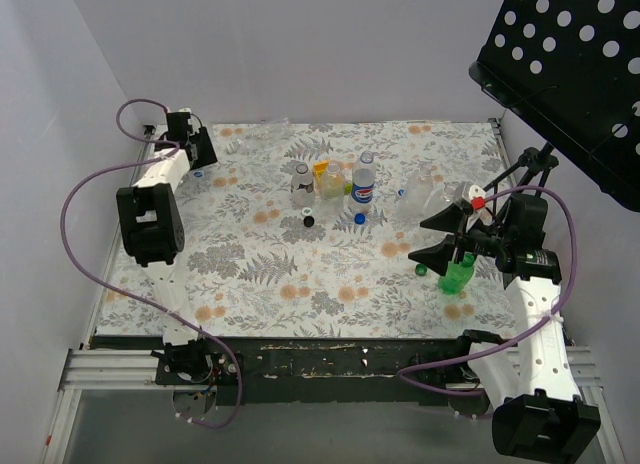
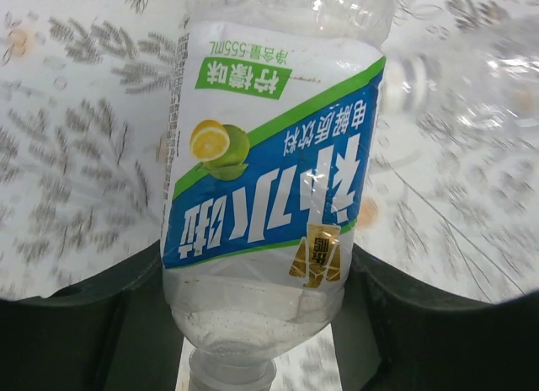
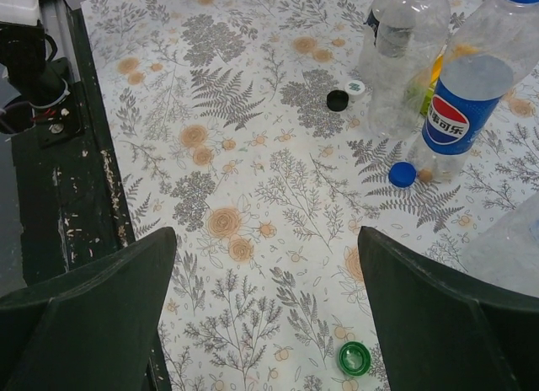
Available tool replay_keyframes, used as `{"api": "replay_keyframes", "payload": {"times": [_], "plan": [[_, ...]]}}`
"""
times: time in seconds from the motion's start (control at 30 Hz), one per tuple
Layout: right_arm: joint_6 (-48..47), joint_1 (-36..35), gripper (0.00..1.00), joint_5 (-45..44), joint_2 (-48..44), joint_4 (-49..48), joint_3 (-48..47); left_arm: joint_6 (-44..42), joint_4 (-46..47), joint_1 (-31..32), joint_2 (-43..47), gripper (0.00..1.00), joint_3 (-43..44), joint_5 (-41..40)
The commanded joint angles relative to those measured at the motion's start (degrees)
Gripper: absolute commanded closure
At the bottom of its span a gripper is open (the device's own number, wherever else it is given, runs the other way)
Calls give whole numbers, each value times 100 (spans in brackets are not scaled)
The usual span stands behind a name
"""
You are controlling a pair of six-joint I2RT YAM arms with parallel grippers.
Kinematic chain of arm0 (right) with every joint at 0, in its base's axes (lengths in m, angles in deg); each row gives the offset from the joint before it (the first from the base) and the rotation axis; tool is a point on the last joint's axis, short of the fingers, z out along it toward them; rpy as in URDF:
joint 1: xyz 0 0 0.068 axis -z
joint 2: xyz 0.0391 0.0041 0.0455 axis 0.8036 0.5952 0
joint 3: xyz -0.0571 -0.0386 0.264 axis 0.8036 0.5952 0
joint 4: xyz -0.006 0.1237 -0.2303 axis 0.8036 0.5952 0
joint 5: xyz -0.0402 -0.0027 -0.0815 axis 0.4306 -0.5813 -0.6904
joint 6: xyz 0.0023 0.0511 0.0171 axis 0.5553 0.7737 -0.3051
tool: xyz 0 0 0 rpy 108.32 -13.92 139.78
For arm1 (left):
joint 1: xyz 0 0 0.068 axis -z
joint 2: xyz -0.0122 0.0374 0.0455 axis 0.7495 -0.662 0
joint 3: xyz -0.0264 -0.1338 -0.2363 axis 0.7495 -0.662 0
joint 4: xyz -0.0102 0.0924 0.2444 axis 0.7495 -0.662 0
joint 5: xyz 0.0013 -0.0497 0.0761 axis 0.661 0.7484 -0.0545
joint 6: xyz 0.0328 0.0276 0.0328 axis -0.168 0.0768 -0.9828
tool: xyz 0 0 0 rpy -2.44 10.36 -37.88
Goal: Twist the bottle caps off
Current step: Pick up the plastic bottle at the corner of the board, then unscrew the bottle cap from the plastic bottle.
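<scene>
Left fingers (image 2: pixel 84 340) flank clear plastic lemon-label bottle (image 2: pixel 269 197) at far-left of desk (image 2: pixel 67 155), prob. to steady it for uncapping; clamped or not, can't tell. Right fingers (image 3: pixel 93 315) wide open, empty.

Upright clear bottles (image 1: pixel 363 184) (one blue-labelled), loose caps (image 3: pixel 402 174) beside them

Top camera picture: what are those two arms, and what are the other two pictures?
Two robot arms, bolted at the table's near edge, seen from above. The other pictures come from cameras on their wrists. On the floral tablecloth are a clear plastic bottle with a blue label, a green plastic bottle and loose round plastic caps: blue cap, black cap, green cap. The left gripper has fingers either side of a clear plastic bottle with a lemon label; grip uncertain. The right gripper is open and empty.
</scene>
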Motion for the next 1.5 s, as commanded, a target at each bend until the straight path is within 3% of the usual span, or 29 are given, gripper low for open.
{"api": "replay_keyframes", "payload": {"times": [0.0, 0.2, 0.27, 0.53, 0.83, 1.1, 1.27, 1.47], "plan": [[-490, -124, 5, -4, 107, 422, -299, 440, 403, -37, 1945, 82, -1138, 675], [-1175, -695, 6, -407, 424, 1143, -791, 968, 360, -19, 3677, 85, -3055, 1801], [-1273, -1178, 6, -662, 494, 1179, -888, 1048, 194, -2, 4248, 85, -3495, 2188], [-1948, -2400, 6, -1120, 1082, 1328, -1415, 1022, -843, 262, 5612, 86, -4455, 3331], [-3733, -3209, 2, -1023, 1539, 1600, -2179, 925, -2004, 798, 6324, 86, -4842, 3903], [-4848, -4043, 2, -1848, 2136, 2101, -3057, 1127, -2260, 1430, 6703, 87, -4824, 4720], [-4947, -4614, 2, -2358, 2796, 2164, -3929, 1373, -2207, 2405, 6264, 88, -4789, 5064], [-4876, -5397, 2, -3219, 2999, 1962, -3615, 1549, -2102, 3118, 6035, 88, -4684, 5248]]}}
